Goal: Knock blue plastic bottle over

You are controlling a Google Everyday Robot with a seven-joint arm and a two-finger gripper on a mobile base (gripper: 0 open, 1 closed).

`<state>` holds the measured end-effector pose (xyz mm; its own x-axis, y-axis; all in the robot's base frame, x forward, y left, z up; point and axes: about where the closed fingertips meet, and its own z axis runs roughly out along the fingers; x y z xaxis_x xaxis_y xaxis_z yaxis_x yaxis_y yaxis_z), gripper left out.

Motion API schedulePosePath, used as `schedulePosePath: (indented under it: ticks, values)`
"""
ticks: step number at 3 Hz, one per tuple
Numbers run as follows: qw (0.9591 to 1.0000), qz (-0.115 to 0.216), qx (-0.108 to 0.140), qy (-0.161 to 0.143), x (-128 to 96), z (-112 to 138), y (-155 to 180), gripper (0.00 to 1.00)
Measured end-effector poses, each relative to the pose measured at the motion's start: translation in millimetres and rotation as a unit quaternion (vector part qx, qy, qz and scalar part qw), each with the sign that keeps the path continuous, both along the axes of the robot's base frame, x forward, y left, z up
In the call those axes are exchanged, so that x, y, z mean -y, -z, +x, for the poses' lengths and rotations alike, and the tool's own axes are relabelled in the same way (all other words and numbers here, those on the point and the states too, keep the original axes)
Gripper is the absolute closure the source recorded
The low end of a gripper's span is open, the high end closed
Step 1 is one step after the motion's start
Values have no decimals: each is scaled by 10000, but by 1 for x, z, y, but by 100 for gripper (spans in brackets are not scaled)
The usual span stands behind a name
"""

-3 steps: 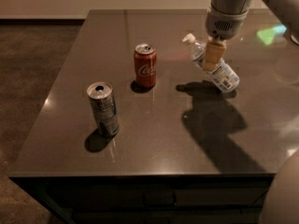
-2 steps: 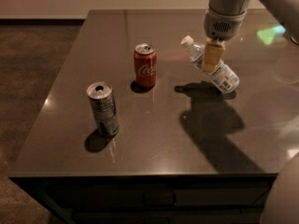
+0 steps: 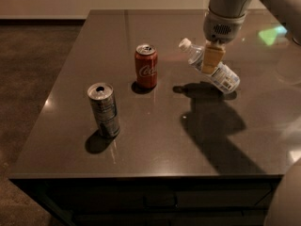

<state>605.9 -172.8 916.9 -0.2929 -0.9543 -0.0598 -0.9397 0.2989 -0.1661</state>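
Note:
The blue plastic bottle (image 3: 225,77) is a clear bluish bottle with a white cap and a printed label. It is on the right half of the dark table (image 3: 155,135), tilted steeply, with its cap pointing up and left and its base low at the right. My gripper (image 3: 211,60) comes down from above and sits against the bottle's middle, covering part of it.
A red cola can (image 3: 146,65) stands upright left of the bottle. A silver-blue slim can (image 3: 104,109) stands nearer the front left. The table's front edge is near the bottom of the view, with dark floor to the left.
The bottle's cap has dropped slightly down and to the left, so the bottle leans a little more. The gripper and both cans stay about where they were.

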Motion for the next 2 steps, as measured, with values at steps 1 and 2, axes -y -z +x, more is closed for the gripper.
schedulePosePath:
  ticks: [1,2]
  values:
    - [9996,165,-160,-145,-3,-7,5,0]
    - [9996,165,-159,-145,-3,-7,5,0]
